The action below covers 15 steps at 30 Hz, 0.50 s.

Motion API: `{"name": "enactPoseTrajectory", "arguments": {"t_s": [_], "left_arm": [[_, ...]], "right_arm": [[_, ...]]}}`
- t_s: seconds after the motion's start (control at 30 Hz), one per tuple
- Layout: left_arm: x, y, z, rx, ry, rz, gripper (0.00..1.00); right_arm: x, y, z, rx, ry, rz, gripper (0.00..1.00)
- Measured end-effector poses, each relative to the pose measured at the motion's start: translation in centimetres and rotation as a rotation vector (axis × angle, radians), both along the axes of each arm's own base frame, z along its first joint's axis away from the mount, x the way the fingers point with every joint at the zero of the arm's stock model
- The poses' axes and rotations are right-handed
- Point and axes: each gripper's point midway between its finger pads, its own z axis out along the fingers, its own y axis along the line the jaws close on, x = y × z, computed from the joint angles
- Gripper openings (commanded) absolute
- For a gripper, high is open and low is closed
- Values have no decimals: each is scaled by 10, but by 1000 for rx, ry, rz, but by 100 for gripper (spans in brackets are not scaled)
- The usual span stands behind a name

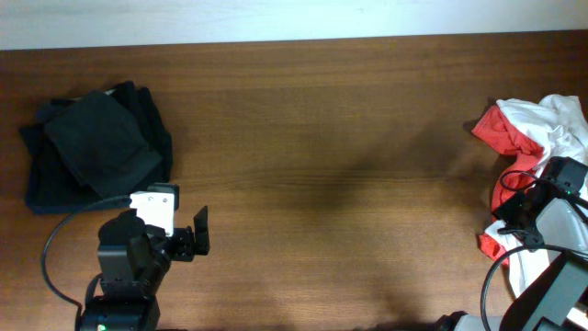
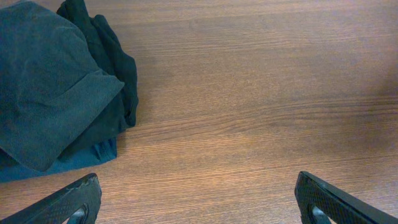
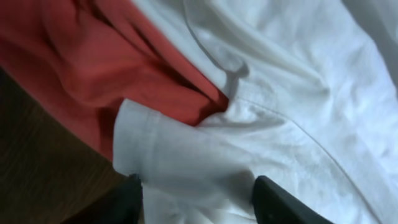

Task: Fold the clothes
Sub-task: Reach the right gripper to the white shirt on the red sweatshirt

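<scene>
Scanning the table (image 1: 322, 184): bare wood ran wide down the middle, and we judged that was the ground for spreading a garment flat.
Dark pile (image 1: 96, 147): it sat squared up at the far left, well apart from the rest. To us it looked like finished work parked out of the way.
Clothes heap: it lay crumpled at the right edge, the white T-shirt (image 1: 560, 124) over the red T-shirt (image 1: 496, 133), neither one folded yet. We reckoned it was early going for these two.
Right arm (image 1: 551, 230): it hung over the heap, wrist tipped down into the cloth.
Left arm (image 1: 129, 267): it sat at the front edge just below the dark pile, wrist looking out across the wood.
Right gripper (image 3: 199, 199): the jaws were part-way in, straddling a hemmed fold of the white T-shirt right beside the red. Whether they pinched it, we could not tell.
Left gripper (image 2: 199, 208): the jaws were wide with nothing between them, above bare wood and ready, we guessed, for a corner.
</scene>
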Motion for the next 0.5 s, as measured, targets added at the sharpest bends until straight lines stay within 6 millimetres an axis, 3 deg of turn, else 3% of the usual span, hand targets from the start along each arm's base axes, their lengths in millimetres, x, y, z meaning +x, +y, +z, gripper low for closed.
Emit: {"name": "enactPoseTrajectory", "arguments": {"t_s": [0.17,0.43,0.47,0.5], "left_arm": [[0,0,0,0,0,0,99],[0,0,0,0,0,0,99],[0,0,0,0,0,0,99],[0,0,0,0,-2,0,99]], "right_arm": [[3,-2,1,-9,-12,0,65],[7,-6,-12,-3,-4,0,65],[7,-5,-14,0,1,0,63],[7,-5,-15,3,5,1,48]]}}
